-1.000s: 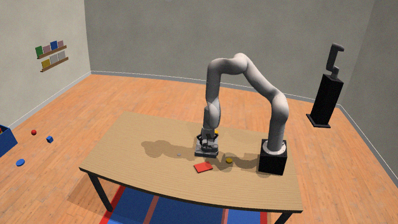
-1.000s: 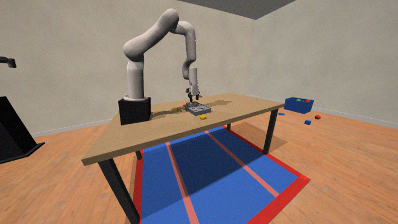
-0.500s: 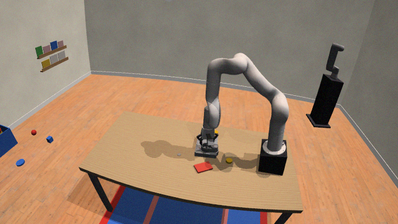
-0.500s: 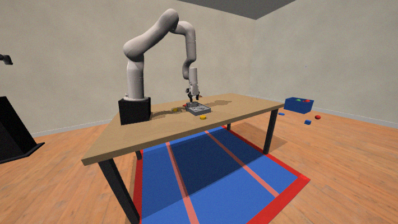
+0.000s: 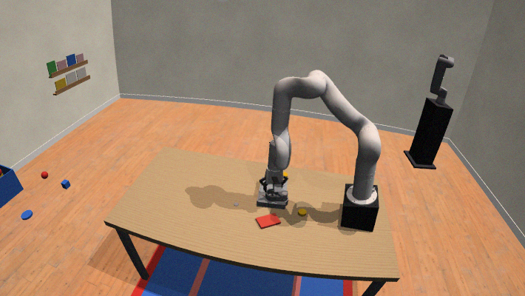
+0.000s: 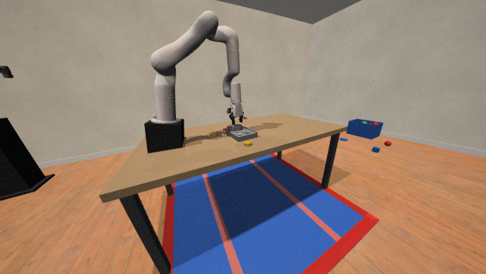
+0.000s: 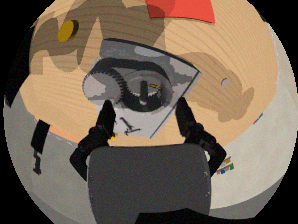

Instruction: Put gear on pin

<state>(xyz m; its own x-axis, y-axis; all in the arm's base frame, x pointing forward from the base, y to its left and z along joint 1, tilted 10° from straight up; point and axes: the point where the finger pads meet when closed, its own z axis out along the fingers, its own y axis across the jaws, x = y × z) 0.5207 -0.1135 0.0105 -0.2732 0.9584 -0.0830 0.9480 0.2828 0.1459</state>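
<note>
Wooden table (image 5: 177, 222), open claw (image 7: 143, 119) above gear (image 7: 136, 90)

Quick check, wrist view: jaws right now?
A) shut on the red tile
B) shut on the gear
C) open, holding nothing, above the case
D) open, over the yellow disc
C: the gripper has its jaws spread wide with nothing between them, over the grey case; the gear lies on the case below.

The wooden desk (image 5: 177, 207) carries a grey timing case (image 5: 263, 203) directly under the hand (image 5: 273, 183), a red tile (image 5: 268, 220) and yellow disc (image 5: 302, 212) nearby, and the arm's black pedestal (image 5: 349, 222).
</note>
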